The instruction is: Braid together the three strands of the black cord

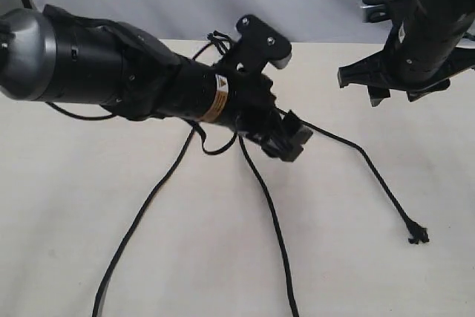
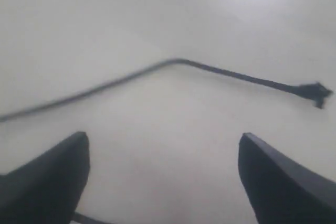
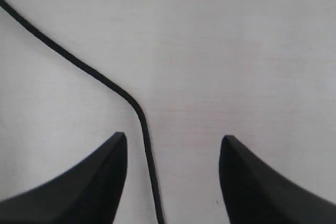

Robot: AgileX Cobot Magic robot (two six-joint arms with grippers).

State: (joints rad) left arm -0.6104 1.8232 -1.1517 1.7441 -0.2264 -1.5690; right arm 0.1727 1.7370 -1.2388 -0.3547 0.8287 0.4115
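Observation:
The black cord lies on the white table, its knot (image 1: 217, 38) at the back, partly hidden behind my left arm. The three strands fan out towards the front: a left strand (image 1: 141, 213), a middle strand (image 1: 271, 213) and a right strand (image 1: 375, 172) that ends in a frayed tip (image 1: 418, 237). My left gripper (image 1: 286, 90) hovers open over the top of the right strand; its wrist view shows that strand (image 2: 178, 62) and tip (image 2: 315, 93) beyond the empty jaws (image 2: 163, 137). My right gripper (image 1: 398, 94) is open above the table; a strand (image 3: 137, 111) lies on the table below its empty fingers (image 3: 173, 137).
The white table (image 1: 356, 272) ends at a back edge (image 1: 334, 41) against a pale wall. My bulky left arm (image 1: 111, 64) reaches across the left and middle of the exterior view and covers where the strands meet.

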